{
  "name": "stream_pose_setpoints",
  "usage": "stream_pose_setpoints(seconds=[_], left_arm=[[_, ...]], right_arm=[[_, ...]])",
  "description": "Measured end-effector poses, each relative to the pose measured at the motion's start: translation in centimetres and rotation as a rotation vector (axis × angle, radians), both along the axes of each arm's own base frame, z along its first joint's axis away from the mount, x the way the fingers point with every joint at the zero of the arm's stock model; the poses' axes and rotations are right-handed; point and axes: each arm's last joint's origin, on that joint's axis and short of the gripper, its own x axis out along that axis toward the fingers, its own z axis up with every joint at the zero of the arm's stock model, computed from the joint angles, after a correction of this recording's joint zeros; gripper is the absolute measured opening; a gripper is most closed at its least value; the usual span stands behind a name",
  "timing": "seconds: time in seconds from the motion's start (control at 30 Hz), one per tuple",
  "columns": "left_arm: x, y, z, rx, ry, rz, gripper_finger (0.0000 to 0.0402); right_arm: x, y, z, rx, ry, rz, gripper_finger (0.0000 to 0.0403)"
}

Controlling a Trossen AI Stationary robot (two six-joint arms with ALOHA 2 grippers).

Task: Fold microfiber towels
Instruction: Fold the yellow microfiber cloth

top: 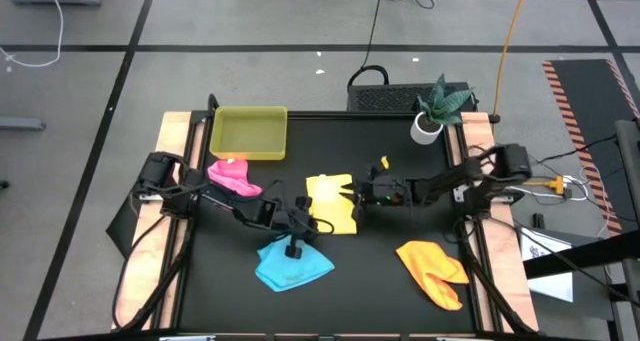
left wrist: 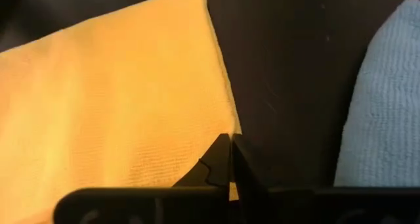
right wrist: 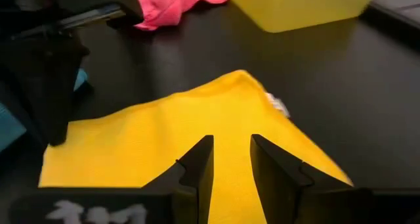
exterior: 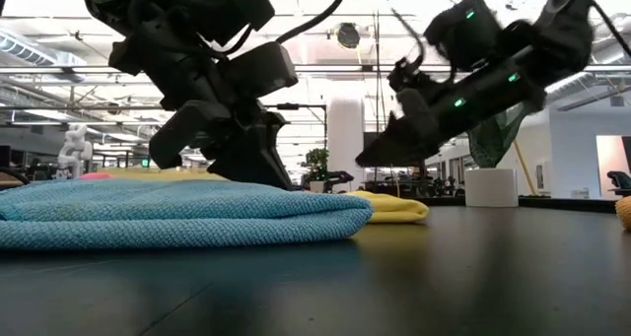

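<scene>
Four small soft microfiber towels lie on the black desk [top: 380,281]: a square yellow towel [top: 331,201] at the middle, a crumpled pink towel [top: 233,176] near the back left, a bunched sky-blue towel [top: 293,265] in front of the yellow one, and a loosely folded orange towel [top: 433,271] at the front right. The step in hand looks like folding the yellow towel. The left pincer [left wrist: 230,159] is pressed together at the yellow towel's corner nearest the blue one, apparently pinching that corner, though the cloth between its tips is barely visible. The right pincer [right wrist: 231,159] hovers over the opposite side of the same towel with its fingers [right wrist: 199,163] spread apart and nothing between them. The next move probably calls for the right pincer to come down and nip its own edge, so both can lift and carry one side across to meet the other, keeping the edges lined up. The shallow rectangular yellow-green plastic tray [top: 249,133] stands at the back left of the desk, just behind the pink towel, and no towel lies in it.
</scene>
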Motion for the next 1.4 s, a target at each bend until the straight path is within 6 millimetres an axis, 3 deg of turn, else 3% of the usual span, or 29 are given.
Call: stream_pose_setpoints(seconds=[0.27,0.47,0.6,0.73,0.87,1.03,1.2,1.33,1.4], left_arm=[[-0.1,-0.2,0.0,-0.016,0.007,-0.022,0.0005],[-0.4,-0.8,-0.2,-0.029,0.037,-0.050,0.0018],[-0.5,-0.9,-0.2,-0.015,0.042,-0.044,0.0006],[-0.4,-0.9,-0.2,-0.021,0.033,-0.008,0.0016],[-0.4,-0.9,0.1,-0.024,0.023,0.010,0.0060],[-0.5,-0.6,1.1,-0.028,-0.005,0.020,0.0123],[-0.5,-0.3,3.2,-0.012,-0.105,0.064,0.0158],[0.3,0.8,4.6,-0.001,-0.246,0.175,0.0161],[0.7,2.0,4.3,-0.008,-0.255,0.222,0.0152]], right_arm=[[3.8,-3.2,-3.2,0.042,0.062,0.013,0.0093],[3.8,-5.2,-4.4,0.113,0.072,-0.093,0.0093],[3.5,-5.3,-4.3,0.110,0.066,-0.098,0.0093],[3.3,-4.6,-3.1,0.063,0.049,-0.072,0.0093],[2.8,-3.5,-1.0,0.026,-0.007,-0.024,0.0093],[0.8,-1.9,0.5,0.012,-0.044,0.028,0.0093],[-1.4,0.1,-0.1,0.017,-0.018,0.096,0.0093],[-2.2,1.4,-1.0,0.028,0.004,0.138,0.0093],[-2.3,1.9,-1.5,0.029,0.021,0.157,0.0093]])
